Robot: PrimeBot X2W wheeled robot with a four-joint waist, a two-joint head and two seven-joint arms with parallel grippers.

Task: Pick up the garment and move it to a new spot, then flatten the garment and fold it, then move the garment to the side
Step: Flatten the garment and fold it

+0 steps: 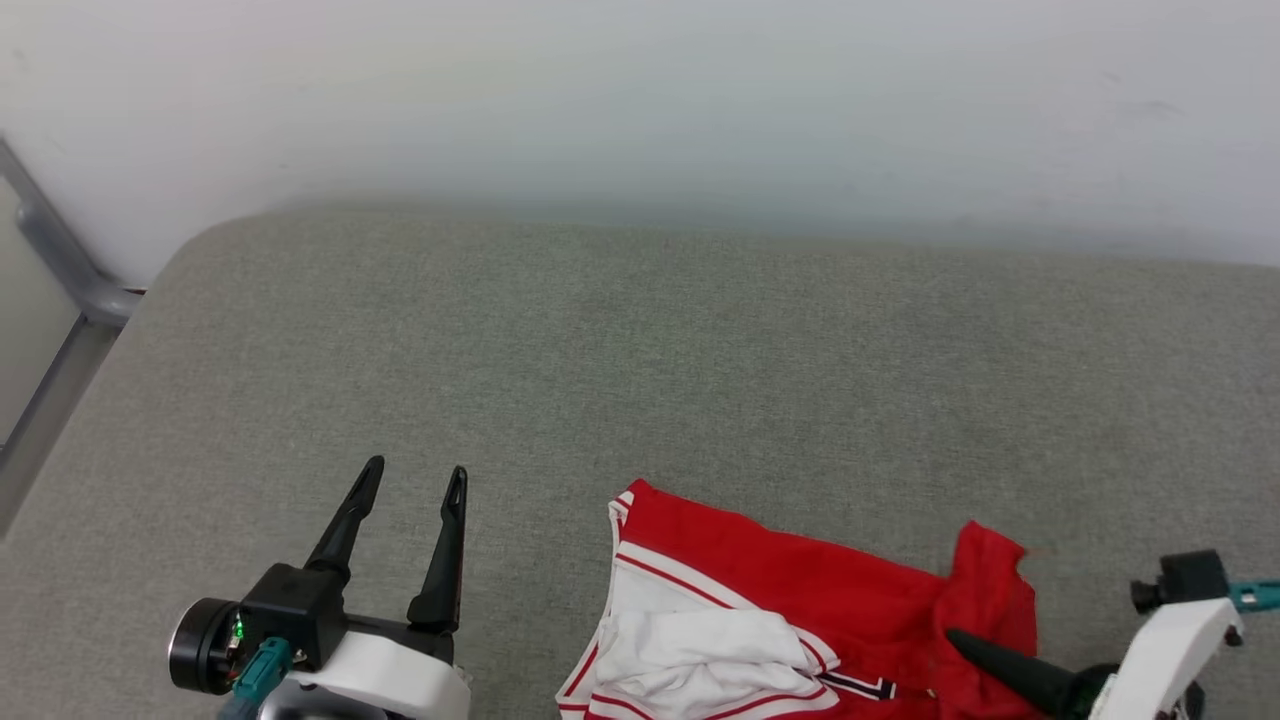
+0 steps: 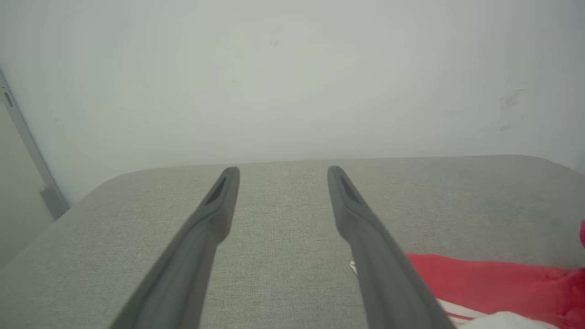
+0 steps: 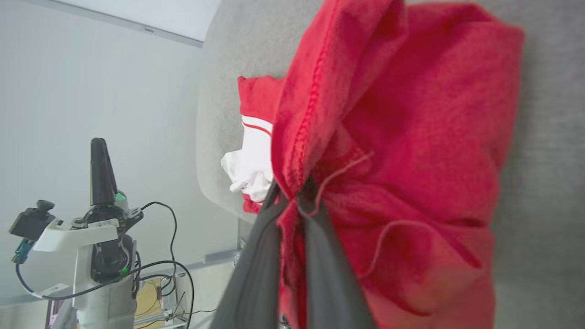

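I see a wide grey woven-fabric cushion surface (image 1: 640,380) against a pale wall (image 1: 640,100). Red jersey-style garment (image 1: 800,590), white sleeve, red-striped white trim, lies crumpled near right; its near part is cut off by head view edge. My left gripper (image 1: 415,467) near left, fingers spread wide, empty, apart from cloth. My right gripper (image 3: 293,198) pinched tight on red fold at garment's right end, fingertips half buried in cloth.
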